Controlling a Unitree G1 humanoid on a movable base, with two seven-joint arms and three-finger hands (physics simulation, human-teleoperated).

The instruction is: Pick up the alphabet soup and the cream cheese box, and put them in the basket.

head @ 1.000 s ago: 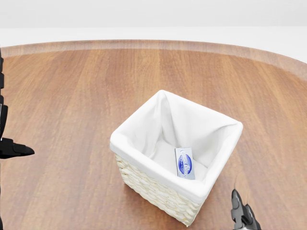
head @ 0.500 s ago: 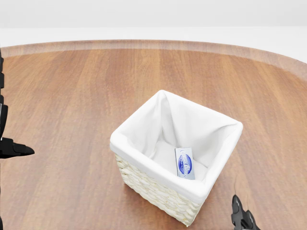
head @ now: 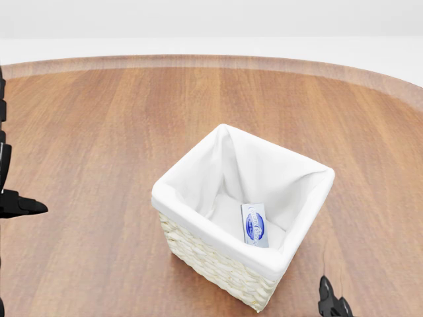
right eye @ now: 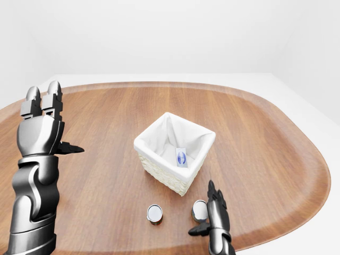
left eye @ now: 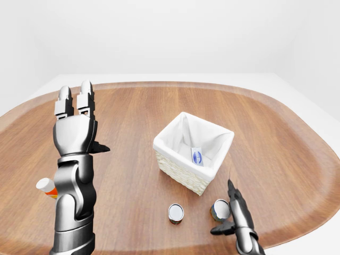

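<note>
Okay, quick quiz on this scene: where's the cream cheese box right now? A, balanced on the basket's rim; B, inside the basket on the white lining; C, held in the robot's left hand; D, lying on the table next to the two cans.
B: the cream cheese box lies inside the basket on its white lining, while the left hand is raised, open and empty.

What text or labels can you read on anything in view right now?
None legible.
Cream cheese box in the basket: blue oval logo with white script, too blurred to read.
Two cans below the basket in the left-eye view: only grey tops show.
Orange-and-white bottle behind the left arm: no readable print.
</note>
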